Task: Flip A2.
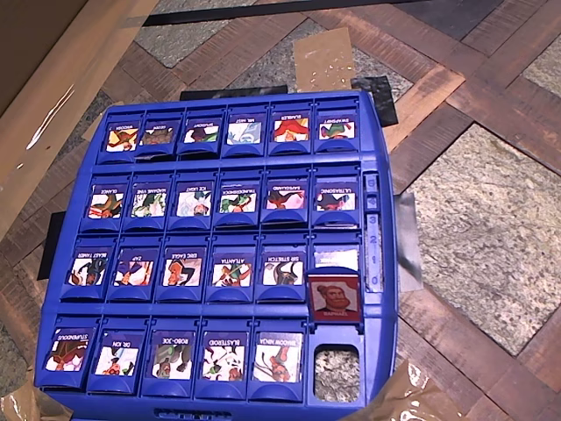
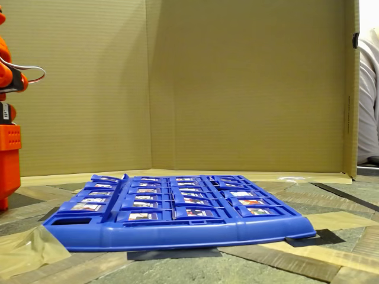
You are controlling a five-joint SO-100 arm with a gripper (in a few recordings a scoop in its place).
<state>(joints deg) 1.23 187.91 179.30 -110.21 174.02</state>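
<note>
Whether the fingers are wide or narrow, I cannot tell: the orange robot arm (image 2: 8, 148) stands at the left edge of the fixed view, well apart from the tiles and holding nothing that can be made out. Outward from it, the blue plastic game board (image 1: 377, 132) lies flat at the middle of the frame, with four rows of hinged picture tiles (image 1: 200, 202). No mark says which tile is A2, so its exact place stays open. In the overhead view nearly all tiles lie down with pictures showing. A red-framed portrait card (image 1: 334, 298) sits at lower right above an empty slot (image 1: 337, 373). This fits either A2 already turned down or A2 awaiting its flip.
</note>
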